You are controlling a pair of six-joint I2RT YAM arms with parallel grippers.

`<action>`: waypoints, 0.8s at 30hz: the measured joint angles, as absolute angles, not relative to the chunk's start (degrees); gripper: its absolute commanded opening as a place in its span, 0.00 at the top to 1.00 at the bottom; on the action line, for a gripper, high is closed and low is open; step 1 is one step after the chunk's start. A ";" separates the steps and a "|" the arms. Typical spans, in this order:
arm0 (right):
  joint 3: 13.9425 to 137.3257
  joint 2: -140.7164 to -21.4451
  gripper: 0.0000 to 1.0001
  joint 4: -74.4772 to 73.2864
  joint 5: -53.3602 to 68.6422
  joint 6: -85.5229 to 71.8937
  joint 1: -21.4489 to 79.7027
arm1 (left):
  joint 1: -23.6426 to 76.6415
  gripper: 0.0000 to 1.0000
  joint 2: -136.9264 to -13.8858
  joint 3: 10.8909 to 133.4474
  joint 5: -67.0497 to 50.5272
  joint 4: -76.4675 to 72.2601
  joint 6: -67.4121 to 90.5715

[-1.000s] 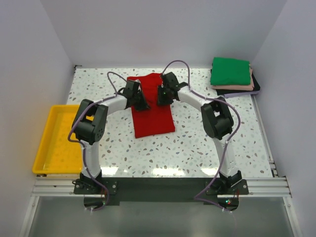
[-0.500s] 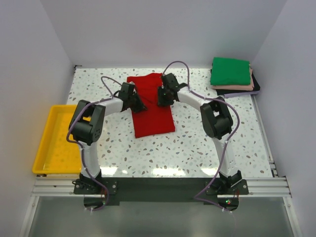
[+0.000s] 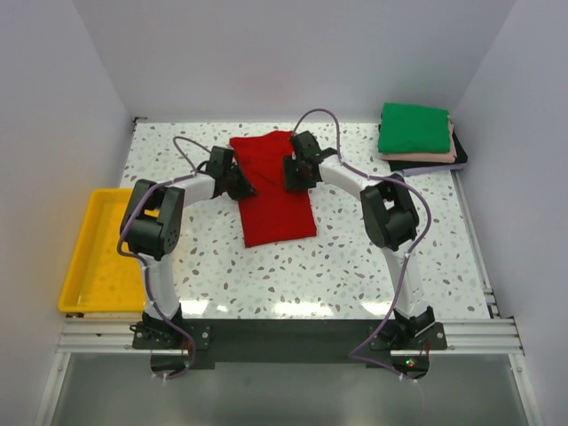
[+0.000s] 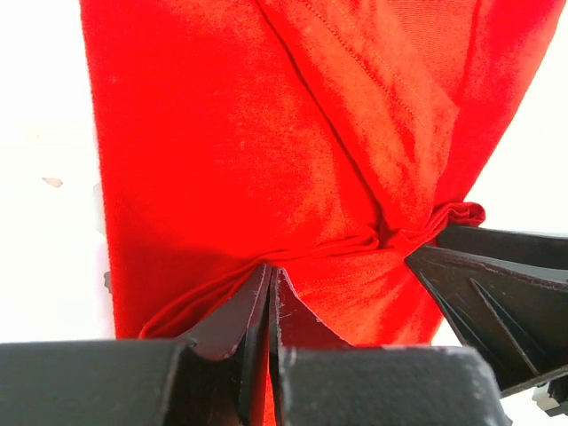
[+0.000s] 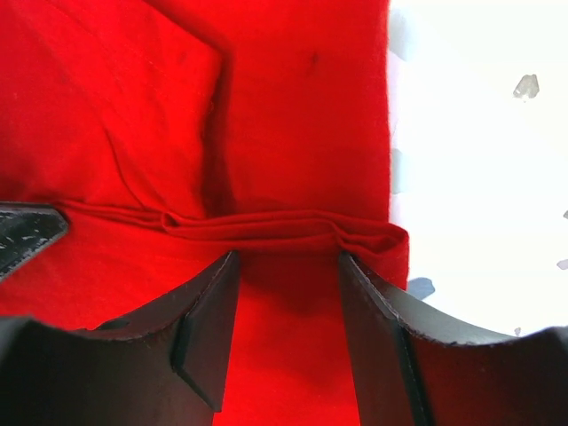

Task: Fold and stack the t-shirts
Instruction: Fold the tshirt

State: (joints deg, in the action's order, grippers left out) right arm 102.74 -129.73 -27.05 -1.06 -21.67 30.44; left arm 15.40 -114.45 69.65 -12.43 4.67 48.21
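The bright red t-shirt (image 3: 275,200) lies as a long folded strip in the middle of the table. My left gripper (image 3: 238,182) sits at its left edge. In the left wrist view the jaws (image 4: 270,269) stand almost together, their tips pinching a raised ridge of the red cloth (image 4: 248,133). My right gripper (image 3: 291,173) hangs over the strip's right side. Its fingers (image 5: 288,257) stand apart above the red cloth (image 5: 293,133), just short of a bunched fold, with nothing between them. A folded green t-shirt (image 3: 414,129) tops a stack at the back right.
Under the green shirt lie a pale pink one (image 3: 430,158) and a dark one (image 3: 461,153), close to the right wall. A yellow tray (image 3: 93,257) stands at the table's left edge. White walls close in the back and sides.
My left gripper has slid slightly left at the red shirt's left edge. The right gripper's fingers have spread wider while staying in place.
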 measured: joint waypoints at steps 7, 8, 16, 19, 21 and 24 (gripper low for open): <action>99.31 -127.92 0.46 -26.02 -2.15 -21.61 30.74 | 15.44 0.94 -113.08 66.17 -11.77 2.02 49.69; 97.95 -127.09 0.46 -25.61 -2.11 -21.69 30.81 | 15.51 0.94 -112.27 64.90 -11.75 1.41 50.15; 84.18 -118.37 0.46 -22.65 -1.98 -23.33 32.14 | 17.41 0.94 -104.31 53.23 -11.20 -2.15 52.62; 77.76 -113.99 0.46 -21.30 -1.65 -24.60 32.93 | 18.70 0.94 -100.64 48.34 -11.09 -3.29 53.52; 73.97 -111.26 0.46 -20.91 -1.13 -25.45 33.45 | 19.33 0.94 -98.24 45.39 -11.14 -3.53 54.11; 68.31 -107.09 0.44 -19.77 0.01 -26.83 34.50 | 19.68 0.93 -94.87 41.30 -11.42 -4.47 54.54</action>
